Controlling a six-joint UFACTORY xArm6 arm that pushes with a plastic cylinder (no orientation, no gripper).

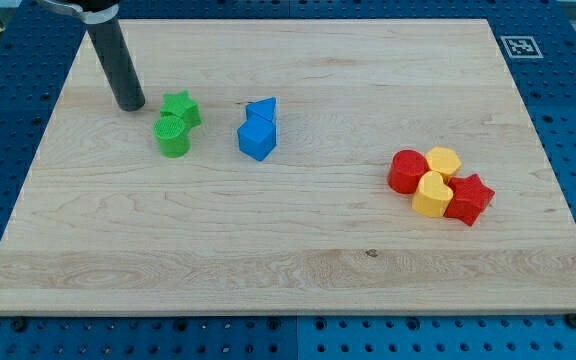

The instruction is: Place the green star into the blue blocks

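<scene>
The green star (181, 108) lies on the wooden board at the view's upper left, touching a green cylinder (172, 136) just below it. Two blue blocks sit together to the right: a blue triangle (263, 110) above a blue cube-like block (256, 138). My tip (130, 104) is the lower end of the dark rod, standing on the board just left of the green star, a small gap apart.
At the view's right a cluster of blocks touches: a red cylinder (406, 171), a yellow hexagon (444, 161), a yellow heart (431, 194) and a red star (469, 198). The board (298, 260) lies on a blue pegboard table.
</scene>
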